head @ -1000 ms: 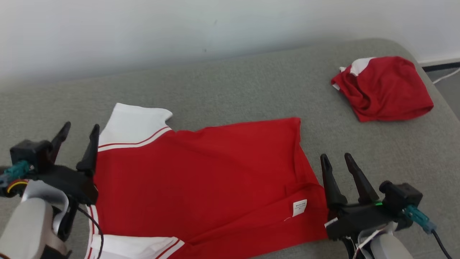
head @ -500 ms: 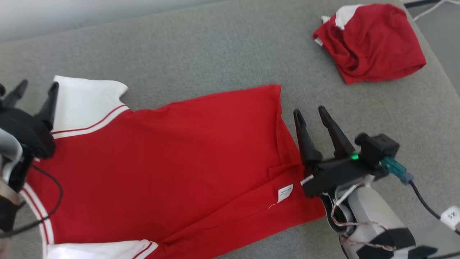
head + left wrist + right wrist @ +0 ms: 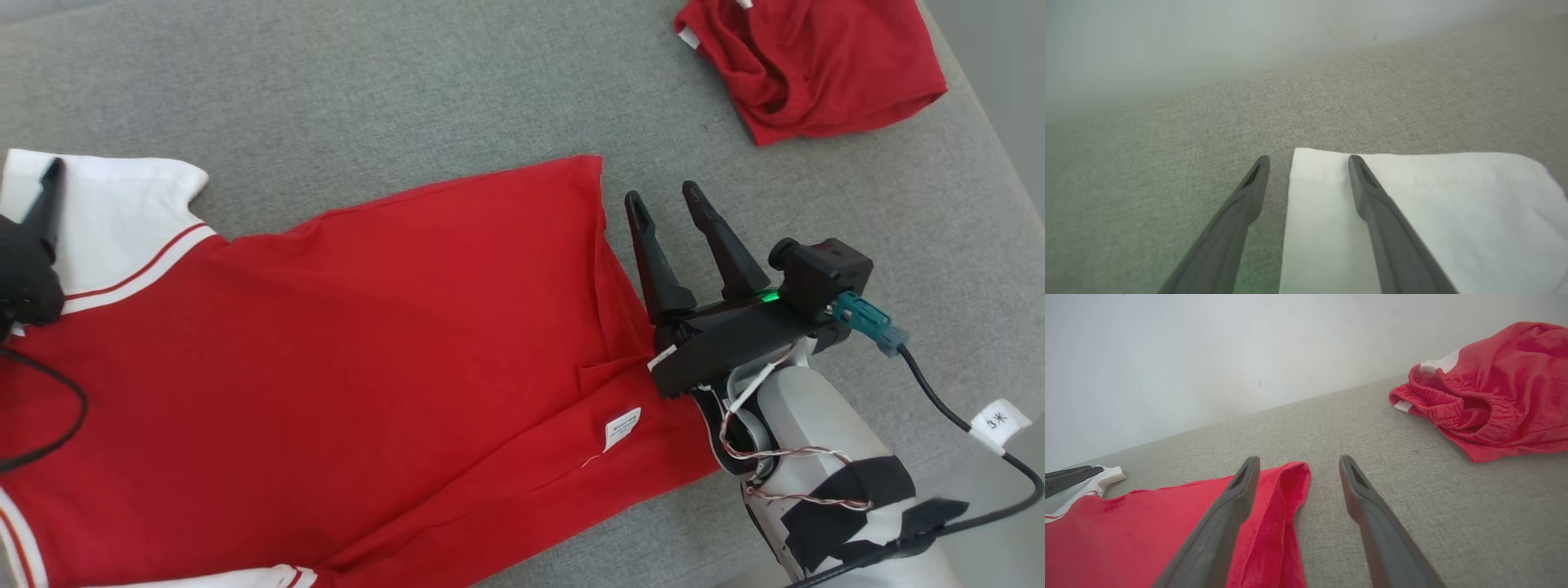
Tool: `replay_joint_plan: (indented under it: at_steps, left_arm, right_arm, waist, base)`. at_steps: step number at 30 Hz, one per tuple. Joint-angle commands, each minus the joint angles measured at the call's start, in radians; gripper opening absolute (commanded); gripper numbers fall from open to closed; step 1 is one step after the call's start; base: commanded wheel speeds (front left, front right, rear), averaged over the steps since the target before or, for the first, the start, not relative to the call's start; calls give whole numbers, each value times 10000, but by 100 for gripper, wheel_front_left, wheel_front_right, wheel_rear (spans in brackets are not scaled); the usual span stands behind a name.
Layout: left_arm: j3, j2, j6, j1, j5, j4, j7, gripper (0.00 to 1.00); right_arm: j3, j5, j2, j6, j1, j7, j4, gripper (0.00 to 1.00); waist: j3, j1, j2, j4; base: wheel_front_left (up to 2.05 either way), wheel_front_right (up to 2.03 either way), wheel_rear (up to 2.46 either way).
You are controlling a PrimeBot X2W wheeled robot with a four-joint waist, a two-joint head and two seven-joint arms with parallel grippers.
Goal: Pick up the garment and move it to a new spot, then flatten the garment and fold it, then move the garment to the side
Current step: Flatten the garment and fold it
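Two red garments lie on the grey cushion (image 3: 408,98) in the head view. The shirt (image 3: 367,343), red with white sleeves, is spread nearly flat from the left edge to the middle, with its hem towards the right. A bunched red garment (image 3: 816,65) sits well apart at the far right corner. Nothing here is a container, and both pieces lie loose. The right gripper (image 3: 663,193) hangs just beside the hem with its fingers apart and nothing between them.

In the left wrist view, the left gripper (image 3: 1308,159) is spread wide and empty. One finger is over bare cushion and the other over the white sleeve (image 3: 1433,212), straddling its edge. I cannot tell if they touch the cloth.

In the right wrist view, one finger covers red cloth left of the hem's rolled far corner and the other is over bare cushion.

The shirt looks light, soft and limp, so it will likely sag and crease when lifted. Firm pinches at the sleeve edge and hem corner, through both layers, seem the best holds.
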Motion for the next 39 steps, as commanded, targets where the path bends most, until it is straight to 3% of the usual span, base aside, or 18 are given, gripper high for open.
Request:
replay_joint_plan:
  at_steps: [1, 5, 6, 7, 20, 32, 33, 34, 35, 39]
  left_arm:
    - [-59, 50, 8, -173, -145, 258, -24, 100]
    - [-268, -17, 8, -310, -348, 546, 25, 100]
    - [-370, -115, 8, -262, -487, 603, 141, 27]
    - [-516, -175, 7, -226, -580, 611, 229, 0]
    - [-1802, -143, 8, -774, -1234, 432, -747, 0]
    - [-2722, -318, 7, -1014, -1769, 74, -1375, 0]
    - [-2777, -325, 7, -1037, -1808, 55, -1424, 0]
    - [-2839, -337, 7, -1065, -1858, 33, -1450, 0]
    - [-2906, -355, 7, -1099, -1903, 10, -1509, 0]
    - [-3102, -321, 9, -1170, -2091, -8, -1683, 0]
  right_arm:
    - [87, 90, 42, 1, -186, -16, 75, 100]
    - [221, 220, 59, 1, -300, -17, 270, 100]
    - [276, 253, 68, 1, -373, -16, 351, 100]
    - [307, 303, 72, 1, -457, -16, 434, 100]
    - [480, 1050, 164, 1, -1907, 1457, 2498, 100]
    - [-4, 797, 409, 1, -3161, 1583, 5007, 100]
    - [-10, 657, 410, 1, -3254, 1540, 5244, 76]
    - [-35, 617, 437, 1, -3334, 1471, 5452, 33]
    - [-70, 585, 471, 1, -3421, 1406, 5647, 0]
    - [-186, 280, 509, 1, -3807, 958, 6312, 0]
  waist:
    - [99, -1, -2, -101]
    - [123, -1, -2, -143]
    - [116, -1, -2, -147]
    - [103, -1, -2, -141]
    - [-269, -1, -2, 464]
    - [-139, -1, -2, 1077]
    - [-129, -1, -2, 1112]
    - [-115, -1, -2, 1149]
    - [-100, -1, -2, 1190]
    - [-104, -1, -2, 1327]
  base:
    - [0, 0, 0]
    - [0, 0, 0]
    - [0, 0, 0]
    - [0, 0, 0]
    - [0, 0, 0]
    - [0, 0, 0]
    - [0, 0, 0]
    - [0, 0, 0]
    - [0, 0, 0]
    - [0, 0, 0]
